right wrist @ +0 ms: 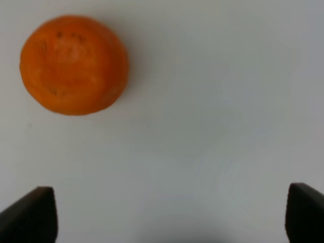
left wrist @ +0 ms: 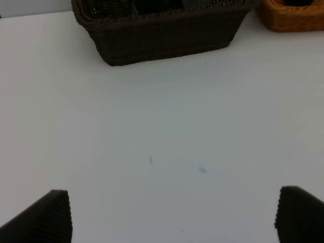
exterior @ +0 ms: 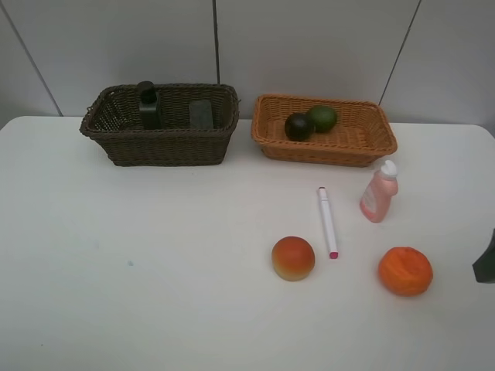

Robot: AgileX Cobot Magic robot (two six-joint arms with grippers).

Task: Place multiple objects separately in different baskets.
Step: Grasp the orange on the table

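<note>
The dark brown basket [exterior: 116,131] at the back left holds a dark pump bottle [exterior: 148,106] and a black eraser block [exterior: 201,114]. Beside it, the orange-tan basket [exterior: 363,143] holds a dark mangosteen [exterior: 298,127] and a green fruit [exterior: 322,117]. On the table lie a peach [exterior: 293,257], a white pink-tipped marker [exterior: 328,222], a pink bottle [exterior: 379,192] and a tangerine [exterior: 404,270]. My right gripper [right wrist: 167,212] stands open over bare table near the tangerine [right wrist: 73,64]; only a dark edge of it [exterior: 486,263] shows at the exterior view's right border. My left gripper [left wrist: 172,215] is open in front of the brown basket [left wrist: 167,35].
The white table [exterior: 139,263] runs to a grey panelled wall behind the baskets. The corner of the orange-tan basket [left wrist: 293,15] shows in the left wrist view.
</note>
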